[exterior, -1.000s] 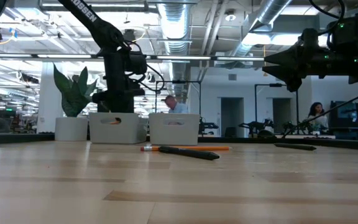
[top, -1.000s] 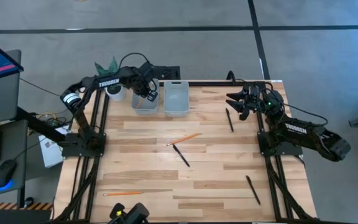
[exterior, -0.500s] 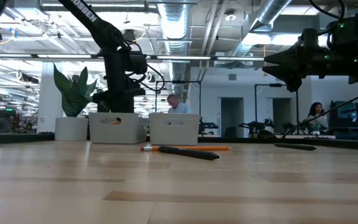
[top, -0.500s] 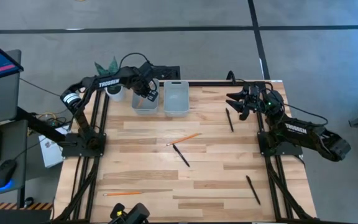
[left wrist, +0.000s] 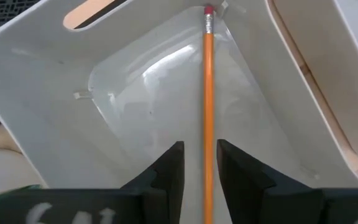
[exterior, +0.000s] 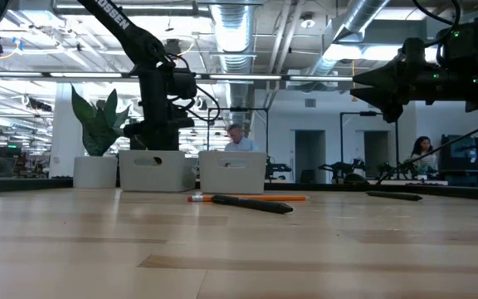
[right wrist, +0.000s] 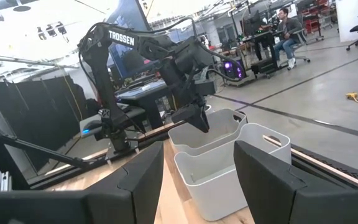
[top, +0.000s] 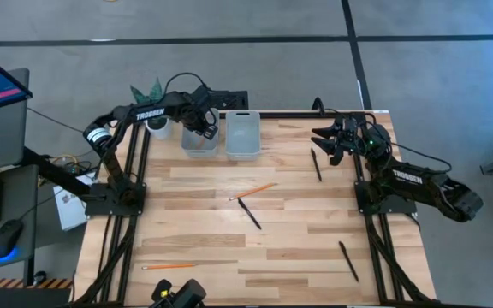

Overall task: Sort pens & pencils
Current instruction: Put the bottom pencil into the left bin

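My left gripper (top: 205,130) hangs pointing down over the left white bin (top: 198,135) at the far left. Its fingers are open. An orange pencil (left wrist: 207,93) lies in the bin below them, its eraser end (left wrist: 207,11) against the bin's inner wall. My right gripper (top: 319,137) waits level and open at the far right, holding nothing. Two more pencils (top: 253,191) (top: 168,266) and three black pens (top: 249,213) (top: 316,164) (top: 348,260) lie flat on the table.
A second white bin (top: 243,134) stands right beside the first. A potted plant (top: 155,127) sits left of the bins. The middle pen (exterior: 251,203) and pencil (exterior: 247,198) lie close together. People show in the room beyond the table.
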`<action>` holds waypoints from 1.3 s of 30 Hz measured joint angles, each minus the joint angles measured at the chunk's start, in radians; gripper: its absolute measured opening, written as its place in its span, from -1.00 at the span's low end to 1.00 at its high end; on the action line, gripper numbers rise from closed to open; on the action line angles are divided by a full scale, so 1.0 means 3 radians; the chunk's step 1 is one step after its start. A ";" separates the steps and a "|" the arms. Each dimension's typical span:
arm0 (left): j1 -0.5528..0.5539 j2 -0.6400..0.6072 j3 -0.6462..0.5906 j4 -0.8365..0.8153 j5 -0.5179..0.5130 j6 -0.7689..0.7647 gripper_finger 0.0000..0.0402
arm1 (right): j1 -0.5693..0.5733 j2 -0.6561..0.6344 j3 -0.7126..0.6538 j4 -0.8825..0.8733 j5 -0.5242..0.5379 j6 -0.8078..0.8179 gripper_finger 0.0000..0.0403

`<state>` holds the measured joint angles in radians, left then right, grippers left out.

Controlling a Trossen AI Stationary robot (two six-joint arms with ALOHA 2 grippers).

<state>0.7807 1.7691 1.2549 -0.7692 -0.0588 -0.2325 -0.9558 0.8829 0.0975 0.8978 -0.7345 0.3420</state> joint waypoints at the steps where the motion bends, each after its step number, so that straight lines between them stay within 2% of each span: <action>1: 0.0000 0.0000 0.0000 0.0000 -0.0001 0.0000 -0.55 | 0.0000 0.0000 0.0000 0.0000 0.0000 0.0000 0.08; 13: 0.0000 -0.0005 0.0000 0.0001 -0.0002 -0.0042 -0.53 | 0.0001 0.0000 0.0000 0.0000 0.0000 0.0000 0.08; 21: -0.0001 -0.0196 0.0001 0.0004 -0.0027 -0.0055 -0.53 | 0.0001 0.0000 0.0000 0.0000 0.0000 0.0000 0.08; 28: 0.0000 -0.0578 0.0001 0.0063 -0.0032 -0.0079 -0.53 | 0.0001 0.0000 0.0000 0.0000 -0.0001 0.0000 0.08; 39: -0.0088 -0.1444 0.0003 0.0121 -0.0183 -0.0290 -0.53 | 0.0001 0.0000 0.0000 0.0001 -0.0002 0.0000 0.08</action>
<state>0.7543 1.3360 1.2556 -0.7330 -0.1136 -0.3194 -0.9554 0.8829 0.0975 0.8982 -0.7351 0.3420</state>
